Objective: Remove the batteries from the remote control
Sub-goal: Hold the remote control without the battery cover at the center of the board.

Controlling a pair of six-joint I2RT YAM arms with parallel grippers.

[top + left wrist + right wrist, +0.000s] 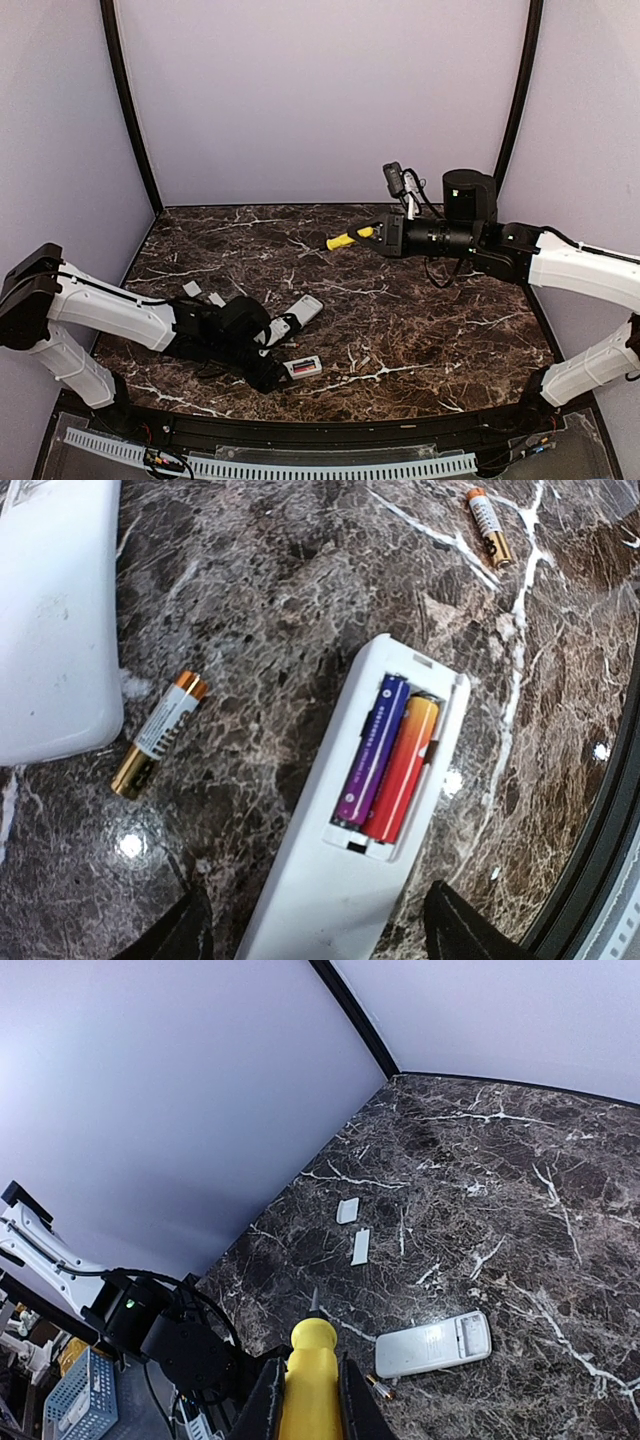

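A white remote control (330, 900) lies face down with its battery bay uncovered. Two batteries sit side by side in the bay, a bluish-purple one (372, 752) and a reddish one (404, 770). My left gripper (320, 942) stands open just above the remote's lower end, with one dark finger (185, 932) on each side of it. In the top view this remote (303, 367) lies near the front edge, at my left gripper (278, 374). Two loose batteries (160, 733) (489, 526) rest on the table. My right gripper (380, 234) is raised over the far side, shut on a yellow-handled screwdriver (312, 1385).
A second white remote (297, 317) (433, 1344) with an empty bay lies just behind the first. Two small white covers (347, 1210) (361, 1246) rest at the left of the dark marble table (420, 320). A black rim runs along the front edge (600, 880).
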